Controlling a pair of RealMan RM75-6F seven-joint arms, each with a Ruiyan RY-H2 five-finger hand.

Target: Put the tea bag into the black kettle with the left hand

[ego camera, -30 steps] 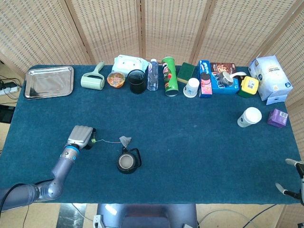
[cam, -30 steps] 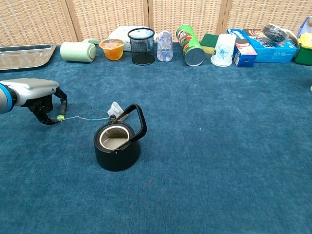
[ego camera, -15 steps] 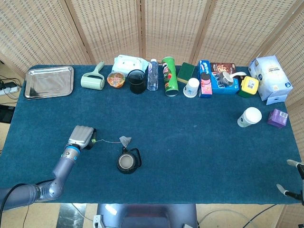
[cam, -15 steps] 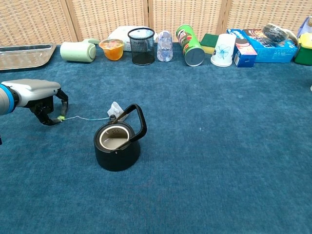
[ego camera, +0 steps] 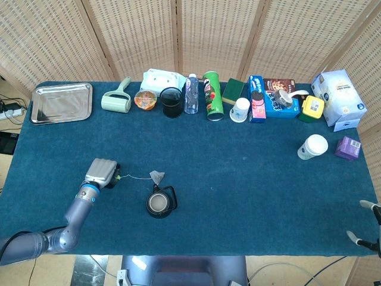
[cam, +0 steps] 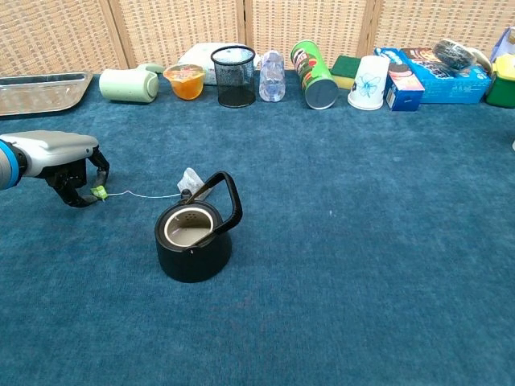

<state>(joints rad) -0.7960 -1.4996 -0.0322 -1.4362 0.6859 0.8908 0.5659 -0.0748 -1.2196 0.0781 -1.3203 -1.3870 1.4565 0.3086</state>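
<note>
Green tag: the small green tag [cam: 99, 191] sits in the dark fingertips of the left robot hand [cam: 63, 163], which pinches it low over the tabletop [cam: 362, 241] toward the left edge.
String: a thin white string [cam: 145, 195] runs from the tag toward the right edge, lying nearly parallel to the front edge.
Tea bag: the tea bag [cam: 191, 182] lies on the cloth at the string's far end, well apart from the left robot hand and just behind the kettle [cam: 194, 236], next to its handle; I cannot tell whether it touches it.
Long axis: tag, string and bag form one line running left to right, with the bag end toward the kettle.
Kettle: upright near the front edge, left of centre, lid off, mouth open upward, handle [cam: 226, 195] raised on the side toward the right edge.
Nearer hand: the left one by far; of the right robot hand [ego camera: 368, 223] only fingertips show at the front right corner, apart and holding nothing.
Coming move, as I judge it: lift the tag so the bag hangs, then carry it rightward over the kettle's mouth and lower.
</note>
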